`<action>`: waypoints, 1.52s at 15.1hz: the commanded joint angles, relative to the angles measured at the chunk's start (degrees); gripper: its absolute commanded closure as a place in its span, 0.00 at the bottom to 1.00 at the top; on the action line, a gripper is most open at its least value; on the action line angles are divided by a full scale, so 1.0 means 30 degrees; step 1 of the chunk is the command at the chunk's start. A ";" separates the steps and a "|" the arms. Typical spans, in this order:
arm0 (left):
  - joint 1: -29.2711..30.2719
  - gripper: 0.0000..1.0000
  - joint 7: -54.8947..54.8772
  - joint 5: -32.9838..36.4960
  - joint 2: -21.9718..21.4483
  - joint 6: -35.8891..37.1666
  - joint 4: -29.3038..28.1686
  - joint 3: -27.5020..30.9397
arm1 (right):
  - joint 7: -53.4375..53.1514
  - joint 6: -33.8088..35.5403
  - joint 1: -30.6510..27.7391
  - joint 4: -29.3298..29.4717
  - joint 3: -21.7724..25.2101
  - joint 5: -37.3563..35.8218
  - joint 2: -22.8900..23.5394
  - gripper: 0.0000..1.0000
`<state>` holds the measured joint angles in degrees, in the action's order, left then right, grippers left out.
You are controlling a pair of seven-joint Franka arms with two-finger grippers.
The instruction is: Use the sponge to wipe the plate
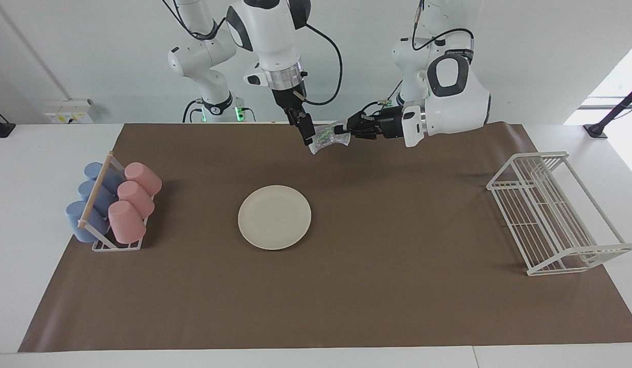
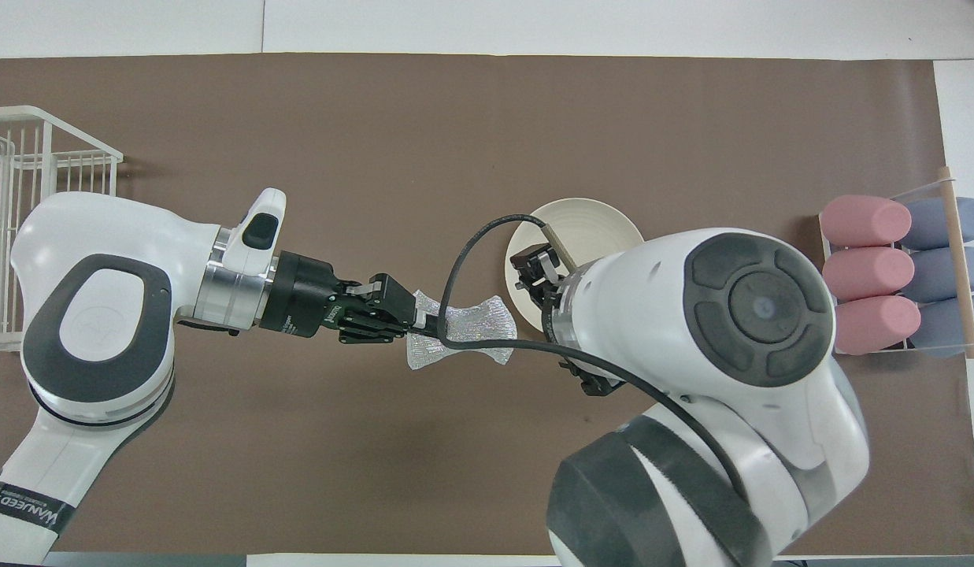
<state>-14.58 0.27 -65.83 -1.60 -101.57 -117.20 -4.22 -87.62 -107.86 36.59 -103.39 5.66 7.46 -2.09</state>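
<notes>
Gripping the sponge (image 1: pixel 328 139) in midair, my left gripper (image 1: pixel 341 134) is clamped tight. My right gripper (image 1: pixel 306 132) hangs beside it above the mat (image 1: pixel 377 286); its jaws are open.

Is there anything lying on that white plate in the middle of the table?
Nothing: in the facing view the plate is bare on the brown mat. From overhead the right arm covers part of it. The sponge hangs in the left hand, up off the table.

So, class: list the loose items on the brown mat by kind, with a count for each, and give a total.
Pink cups: 3
Blue cups: 3
Plate: 1
Cup rack: 1
White wire rack: 1
Total: 9
</notes>
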 commanded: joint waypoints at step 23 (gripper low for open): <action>0.1697 1.00 0.4334 3.0015 0.2701 0.6084 0.8890 -0.0235 | 3.0192 0.3168 -1.0875 0.2433 -0.0801 -0.2510 0.0867 0.00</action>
<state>-7.77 12.27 16.77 5.04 -85.35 -92.81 -5.23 -2.54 -99.35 6.42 -101.46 5.11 2.16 -2.81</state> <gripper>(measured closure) 0.938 0.000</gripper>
